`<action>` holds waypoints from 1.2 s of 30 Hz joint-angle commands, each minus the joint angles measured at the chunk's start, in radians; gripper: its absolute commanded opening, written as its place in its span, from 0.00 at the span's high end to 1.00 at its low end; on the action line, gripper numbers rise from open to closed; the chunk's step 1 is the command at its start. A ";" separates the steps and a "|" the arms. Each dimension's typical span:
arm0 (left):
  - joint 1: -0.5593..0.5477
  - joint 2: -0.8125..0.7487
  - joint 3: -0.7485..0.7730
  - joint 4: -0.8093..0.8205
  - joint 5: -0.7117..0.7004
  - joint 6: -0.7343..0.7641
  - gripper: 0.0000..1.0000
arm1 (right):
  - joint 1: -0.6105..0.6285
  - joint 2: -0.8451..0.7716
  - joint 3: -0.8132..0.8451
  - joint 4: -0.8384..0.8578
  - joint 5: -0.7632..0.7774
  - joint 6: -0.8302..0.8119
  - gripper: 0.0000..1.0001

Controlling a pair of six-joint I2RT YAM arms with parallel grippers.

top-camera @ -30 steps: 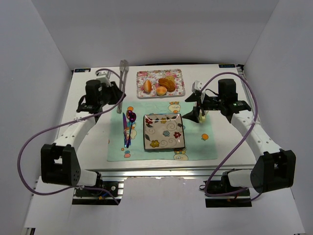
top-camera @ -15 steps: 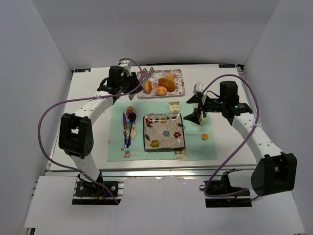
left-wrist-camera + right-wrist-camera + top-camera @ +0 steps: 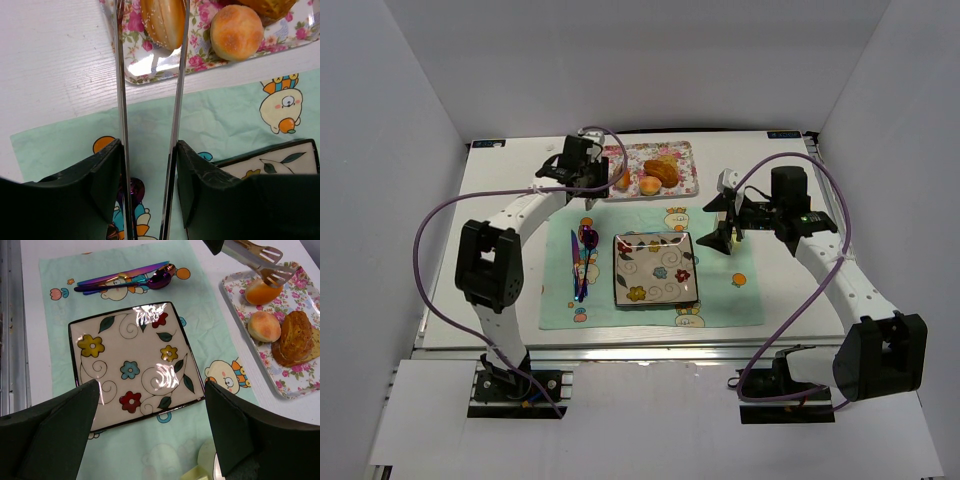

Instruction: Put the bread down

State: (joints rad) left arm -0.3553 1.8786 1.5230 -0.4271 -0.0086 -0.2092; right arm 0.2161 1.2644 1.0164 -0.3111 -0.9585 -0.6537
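Three breads lie on the floral tray (image 3: 682,186) at the back: a sesame bun (image 3: 162,20), a round roll (image 3: 236,31) and a brown pastry (image 3: 295,337). My left gripper (image 3: 148,165) is shut on metal tongs (image 3: 120,100). The two tong arms reach over the tray and flank the sesame bun, which rests on the tray. In the top view the left gripper (image 3: 582,165) sits at the tray's left end. My right gripper (image 3: 152,435) is open and empty, above the mat just right of the flowered square plate (image 3: 135,365).
The plate (image 3: 656,268) lies on a pale green mat (image 3: 720,300). Purple and iridescent cutlery (image 3: 582,262) lies on the mat left of the plate. A pale yellow object (image 3: 200,470) lies under the right gripper. White walls enclose the table.
My left arm has swung from the table's left side to the tray, carrying the tongs, whose tips are now at the sesame bun. The right arm has hardly moved.
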 commanded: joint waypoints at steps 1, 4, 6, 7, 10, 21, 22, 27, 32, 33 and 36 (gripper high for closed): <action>-0.008 -0.007 0.048 -0.022 -0.010 0.025 0.44 | -0.007 -0.016 0.001 0.026 -0.016 0.011 0.11; -0.010 0.005 0.057 -0.044 0.007 0.030 0.44 | -0.006 -0.019 -0.002 0.026 -0.016 0.011 0.11; -0.010 0.008 0.059 -0.047 0.007 0.030 0.44 | -0.007 -0.019 -0.004 0.027 -0.017 0.011 0.10; -0.010 0.008 0.058 -0.048 0.037 0.030 0.44 | -0.006 -0.019 -0.006 0.027 -0.017 0.012 0.11; -0.010 0.011 0.058 -0.053 0.048 0.031 0.44 | -0.006 -0.020 -0.007 0.029 -0.017 0.011 0.11; -0.010 0.001 0.081 -0.097 0.068 0.025 0.89 | -0.011 -0.031 -0.007 0.041 -0.020 0.020 0.11; -0.010 -0.010 0.095 -0.117 0.065 0.027 0.90 | -0.011 -0.034 -0.009 0.041 -0.020 0.020 0.11; -0.010 -0.195 0.016 -0.136 0.122 0.024 0.92 | -0.018 -0.057 -0.018 0.038 -0.019 0.016 0.11; -0.034 -0.398 -0.246 -0.147 0.260 -0.012 0.92 | -0.024 -0.059 -0.022 0.037 -0.017 0.017 0.11; -0.063 -0.462 -0.286 -0.145 0.275 -0.037 0.92 | -0.026 -0.057 -0.021 0.037 -0.016 0.019 0.11; -0.155 -0.544 -0.424 -0.136 0.297 -0.097 0.89 | -0.029 -0.050 -0.015 0.033 -0.013 0.016 0.11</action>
State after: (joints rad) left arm -0.4194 1.4094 1.2087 -0.5709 0.2012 -0.2352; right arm 0.1959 1.2236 0.9997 -0.2958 -0.9596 -0.6380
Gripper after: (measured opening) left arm 0.254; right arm 0.895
